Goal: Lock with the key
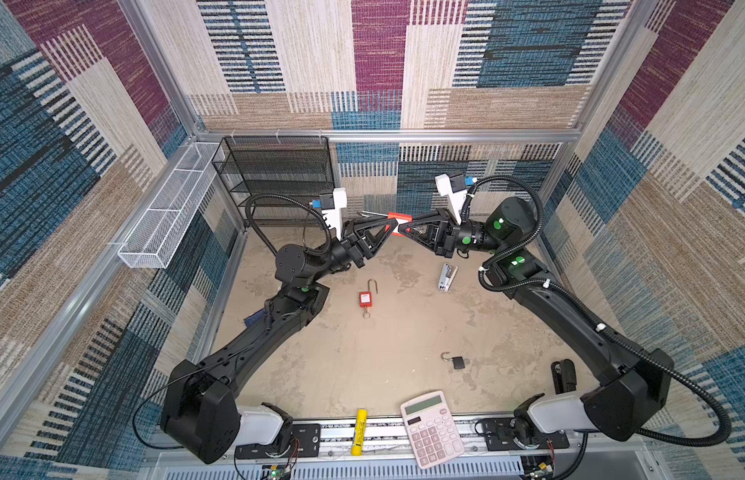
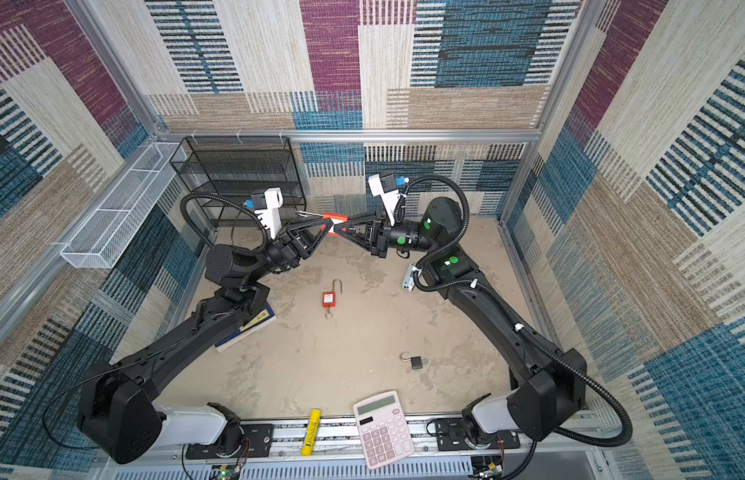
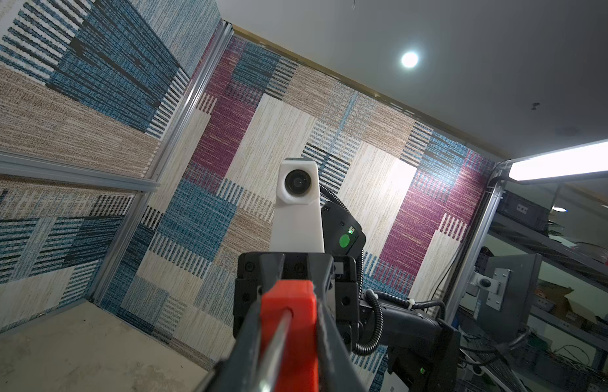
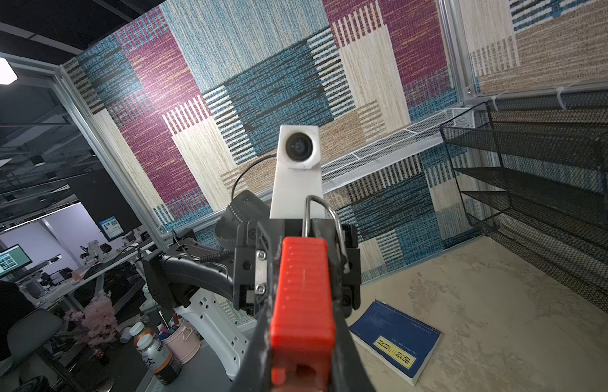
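The red padlock [image 1: 400, 217] was held in mid-air over the far part of the surface [image 1: 362, 374]. The left claw [image 1: 393, 226] and the right claw [image 1: 405, 228] pinched it at opposite ends, likely so one braced it while the other worked the lock.

A red padlock [image 1: 400, 217] with a ribbed plastic body hangs in mid-air near the back wall, roughly level, pinched between the tips of the left gripper [image 1: 392, 224] and the right gripper [image 1: 408, 227]; its steel shackle [image 4: 306, 217] is open (one leg seated, the other free beside the body); a second red padlock [image 1: 365, 298] lies flat mid-table, shackle raised, a key [image 1: 366, 312] in its base; a small black padlock [image 1: 458, 362] lies open nearer the front.
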Tool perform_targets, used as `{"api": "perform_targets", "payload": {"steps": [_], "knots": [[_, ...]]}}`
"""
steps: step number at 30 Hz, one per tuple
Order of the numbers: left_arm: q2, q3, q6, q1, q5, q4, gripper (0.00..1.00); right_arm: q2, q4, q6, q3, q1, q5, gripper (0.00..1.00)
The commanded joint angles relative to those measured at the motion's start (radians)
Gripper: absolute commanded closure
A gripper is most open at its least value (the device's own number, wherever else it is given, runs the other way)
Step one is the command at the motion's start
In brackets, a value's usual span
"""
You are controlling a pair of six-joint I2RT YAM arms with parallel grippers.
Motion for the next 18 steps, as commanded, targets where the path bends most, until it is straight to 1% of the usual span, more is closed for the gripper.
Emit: {"api": "perform_targets", "payload": {"steps": [1, 2, 3, 7, 12, 18], "knots": [[0.0, -0.018, 0.011, 0.0, -0.034, 0.022, 0.63, -0.021, 0.044, 0.025, -0.006, 0.002, 0.005, 0.95], [-0.001, -0.022, 0.011, 0.001, -0.038, 0.026, 0.57, -0.022, 0.04, 0.021, -0.004, 0.002, 0.007, 0.95], [-0.004, -0.025, 0.011, 0.001, -0.042, 0.022, 0.53, -0.023, 0.031, 0.015, -0.003, 0.002, 0.012, 0.96], [-0.023, -0.039, 0.022, 0.001, -0.044, 0.014, 0.45, -0.035, -0.017, -0.021, 0.008, 0.001, 0.025, 0.96], [-0.066, -0.074, 0.056, 0.004, -0.049, -0.024, 0.42, -0.051, -0.068, -0.055, 0.013, -0.007, 0.034, 0.97], [-0.134, -0.118, 0.085, 0.031, -0.065, -0.064, 0.42, -0.058, -0.104, -0.06, 0.022, -0.028, 0.024, 0.98]]}}
